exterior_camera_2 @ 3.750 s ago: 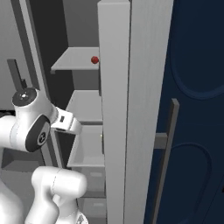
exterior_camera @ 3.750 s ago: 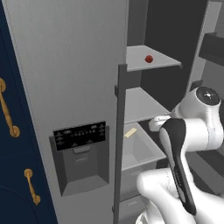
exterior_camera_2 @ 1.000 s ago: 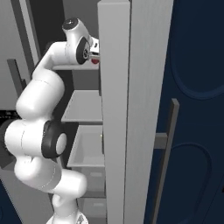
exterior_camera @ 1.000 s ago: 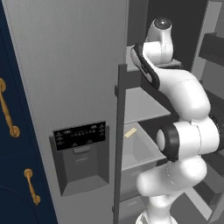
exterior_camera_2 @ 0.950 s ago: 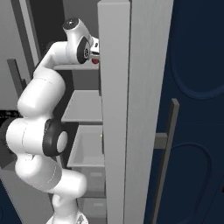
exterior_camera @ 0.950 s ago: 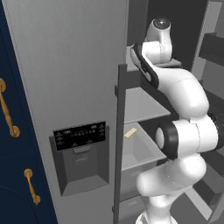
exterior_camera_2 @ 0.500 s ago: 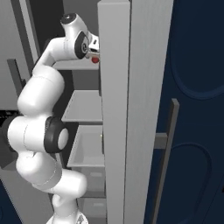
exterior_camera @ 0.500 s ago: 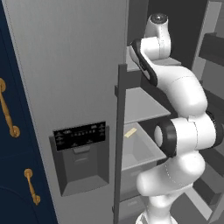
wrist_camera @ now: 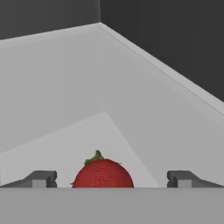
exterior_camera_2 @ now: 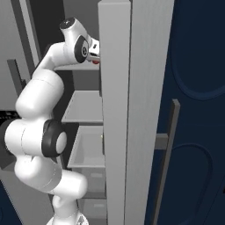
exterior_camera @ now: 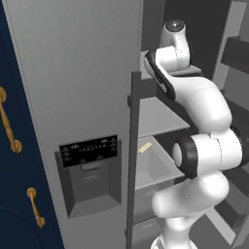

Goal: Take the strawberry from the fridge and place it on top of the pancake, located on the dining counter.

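The strawberry (wrist_camera: pixel 103 173), red with a green top, lies on the grey top shelf (wrist_camera: pixel 65 109) of the fridge (exterior_camera: pixel 73 73). My gripper (wrist_camera: pixel 111 179) is open, with one fingertip on each side of the berry and a gap to each. In the right base view the white hand (exterior_camera_2: pixel 90 49) reaches onto that shelf, and a speck of the strawberry (exterior_camera_2: pixel 97 62) shows beside the door edge. The arm's upper joint (exterior_camera: pixel 173 29) hides the hand in the left base view. The pancake and the dining counter are out of view.
The fridge's shut left door carries a black dispenser panel (exterior_camera: pixel 90 148) and a long dark handle (exterior_camera: pixel 132 155). Below the top shelf sit a second shelf (exterior_camera: pixel 155 116) and a grey drawer (exterior_camera: pixel 153 168). Navy cupboards with gold handles (exterior_camera: pixel 7 126) stand left; a navy panel (exterior_camera_2: pixel 193 110) is right.
The arm has risen from a low folded pose up to the top shelf. Over the last second the hand has come down a little toward the strawberry; the jaws stay open.
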You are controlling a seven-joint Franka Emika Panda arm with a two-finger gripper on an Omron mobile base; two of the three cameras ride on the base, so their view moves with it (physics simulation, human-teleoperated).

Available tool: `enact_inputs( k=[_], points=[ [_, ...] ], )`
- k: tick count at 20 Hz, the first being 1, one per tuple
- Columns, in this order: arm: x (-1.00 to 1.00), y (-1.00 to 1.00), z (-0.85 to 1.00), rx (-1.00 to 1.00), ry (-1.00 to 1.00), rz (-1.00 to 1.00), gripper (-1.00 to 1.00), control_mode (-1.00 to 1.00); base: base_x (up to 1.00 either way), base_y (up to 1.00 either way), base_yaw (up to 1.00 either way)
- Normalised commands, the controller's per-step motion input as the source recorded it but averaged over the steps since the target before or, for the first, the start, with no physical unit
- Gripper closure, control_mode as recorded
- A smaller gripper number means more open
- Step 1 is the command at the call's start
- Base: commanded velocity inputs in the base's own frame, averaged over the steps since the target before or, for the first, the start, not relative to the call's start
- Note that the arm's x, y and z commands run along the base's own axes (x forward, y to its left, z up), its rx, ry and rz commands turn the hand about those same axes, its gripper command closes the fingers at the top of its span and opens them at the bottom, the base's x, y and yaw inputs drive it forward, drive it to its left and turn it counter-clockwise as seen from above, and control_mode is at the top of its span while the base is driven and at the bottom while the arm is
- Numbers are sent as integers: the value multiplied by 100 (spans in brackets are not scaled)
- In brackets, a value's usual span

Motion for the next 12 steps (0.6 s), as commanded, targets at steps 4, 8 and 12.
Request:
enact_inputs(
  k=[4,8,12],
  points=[
    [8,0,-5,0,0,0,-100,-100,0,0,0],
    [0,0,-36,0,2,0,100,-100,0,0,0],
    [-5,4,-22,7,-5,0,100,-100,0,0,0]
  ],
)
